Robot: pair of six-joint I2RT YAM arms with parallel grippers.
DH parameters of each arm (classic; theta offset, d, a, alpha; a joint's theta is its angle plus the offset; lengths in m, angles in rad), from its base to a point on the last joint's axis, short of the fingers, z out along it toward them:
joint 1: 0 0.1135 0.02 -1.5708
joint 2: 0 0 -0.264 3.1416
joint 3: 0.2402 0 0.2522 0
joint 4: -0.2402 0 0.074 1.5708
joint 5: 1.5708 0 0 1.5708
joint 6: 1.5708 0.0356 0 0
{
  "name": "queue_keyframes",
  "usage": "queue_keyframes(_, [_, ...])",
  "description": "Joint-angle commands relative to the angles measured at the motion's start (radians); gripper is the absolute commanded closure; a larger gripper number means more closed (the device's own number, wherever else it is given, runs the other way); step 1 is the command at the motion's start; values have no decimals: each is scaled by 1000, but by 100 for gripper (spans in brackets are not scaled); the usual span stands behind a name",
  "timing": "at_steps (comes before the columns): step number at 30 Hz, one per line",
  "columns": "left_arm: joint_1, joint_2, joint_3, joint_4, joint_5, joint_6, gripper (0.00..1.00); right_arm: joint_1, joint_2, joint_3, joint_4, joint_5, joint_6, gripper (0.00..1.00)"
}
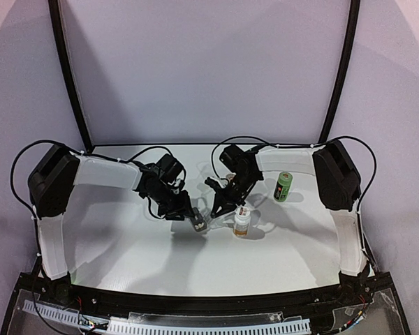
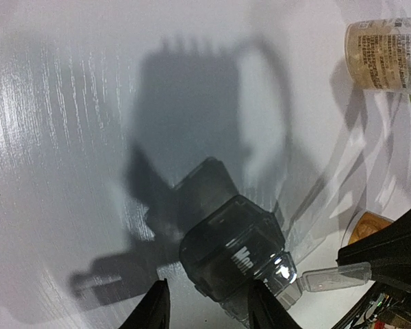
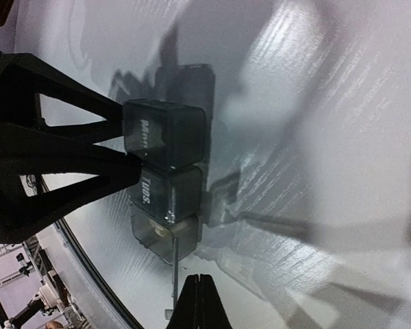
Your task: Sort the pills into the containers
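Note:
The containers [image 3: 168, 161] are a dark grey strip of three joined compartments lying on the white table; two lids read "Mon" and "Tues". The third compartment's clear lid [image 3: 172, 288] hangs open, and a pale pill [image 3: 157, 232] lies inside. The strip also shows in the top view [image 1: 198, 224] and in the left wrist view [image 2: 233, 253]. My left gripper [image 2: 209, 312] is open and straddles the "Mon" end. Its right finger [image 2: 267, 308] touches the strip, and a gap shows at the left finger. My right gripper [image 3: 200, 301] is shut and empty, just off the open lid's edge.
An amber bottle with a white cap [image 1: 242, 222] stands just right of the strip and also shows in the left wrist view [image 2: 390, 55]. A green bottle [image 1: 283, 186] stands farther back right. The two grippers [image 1: 206, 209] are close together at the table's middle.

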Motion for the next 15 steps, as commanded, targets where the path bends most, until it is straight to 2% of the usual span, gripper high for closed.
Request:
queue_keyframes(1, [-12, 27, 15, -84, -14, 1, 61, 19, 7, 26, 48, -60, 22, 100])
queue_keyframes(8, [-17, 32, 19, -103, -12, -1, 61, 35, 22, 30, 67, -71, 40, 93])
queue_keyframes(15, [-21, 38, 22, -110, -12, -10, 61, 52, 30, 14, 78, -60, 52, 93])
